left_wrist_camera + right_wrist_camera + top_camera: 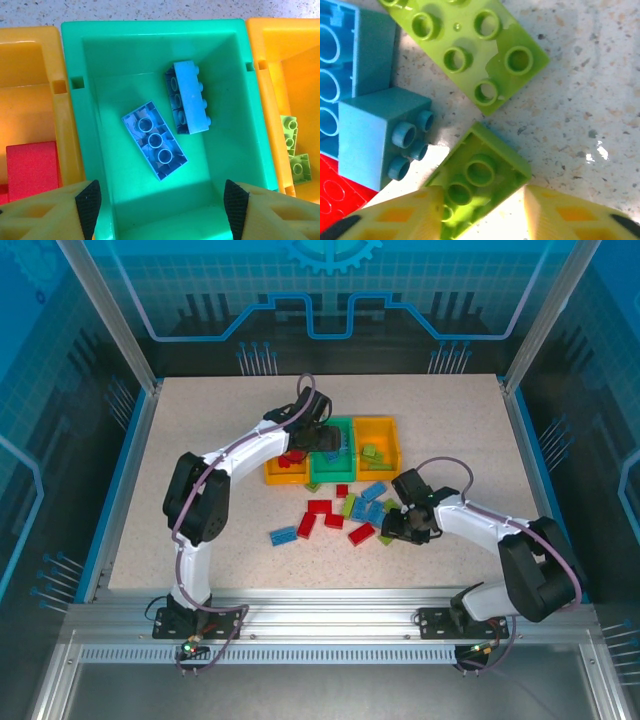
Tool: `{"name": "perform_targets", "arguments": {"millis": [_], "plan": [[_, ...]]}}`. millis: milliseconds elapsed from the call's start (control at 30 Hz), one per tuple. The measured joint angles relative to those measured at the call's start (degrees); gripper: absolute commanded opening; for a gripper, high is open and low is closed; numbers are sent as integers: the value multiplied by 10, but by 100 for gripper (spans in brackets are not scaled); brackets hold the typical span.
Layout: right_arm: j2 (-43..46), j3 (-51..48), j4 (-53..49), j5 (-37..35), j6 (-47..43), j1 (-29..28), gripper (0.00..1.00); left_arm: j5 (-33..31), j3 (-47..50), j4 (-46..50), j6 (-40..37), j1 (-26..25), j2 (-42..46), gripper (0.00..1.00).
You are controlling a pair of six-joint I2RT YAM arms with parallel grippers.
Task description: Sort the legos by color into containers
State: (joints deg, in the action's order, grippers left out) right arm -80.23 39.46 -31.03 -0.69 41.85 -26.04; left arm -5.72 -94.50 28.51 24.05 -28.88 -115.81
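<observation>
**A:** How far along are we?
**B:** Early, we'd judge. The green bin (90, 125) holds two blue bricks (155, 142). The left yellow bin (30, 60) has a red brick (32, 167), and the right yellow bin (270, 65) has light green pieces (292, 150).
**A:** What's left?
**B:** Most legos (325, 512) lie loose on the table (200, 460), just near of the bins.
**A:** And our grippers?
**B:** Our left gripper (160, 200) hangs over the green bin, spread wide and empty. Our right gripper (480, 210) is down at the table, closing on a light green brick (480, 170).
</observation>
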Motion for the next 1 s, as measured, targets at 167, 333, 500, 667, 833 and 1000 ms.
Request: {"name": "perform_targets", "arguments": {"millis": [167,333,500,667,833,1000], "plan": [[24,3,-60,-29,-29,18,48,0,41,-2,0,0,40,72],[61,3,-89,-30,-45,25,59,-5,71,-4,0,0,81,72],[76,1,-82,-7,-29,25,65,-9,89,-6,0,0,99,72],[75,-7,-59,13,-4,25,68,-11,100,-5,0,0,99,73],[60,-8,-36,19,13,25,68,-15,108,-6,0,0,100,74],[26,-8,-17,25,20,25,67,-16,115,-7,2,0,104,78]]}}
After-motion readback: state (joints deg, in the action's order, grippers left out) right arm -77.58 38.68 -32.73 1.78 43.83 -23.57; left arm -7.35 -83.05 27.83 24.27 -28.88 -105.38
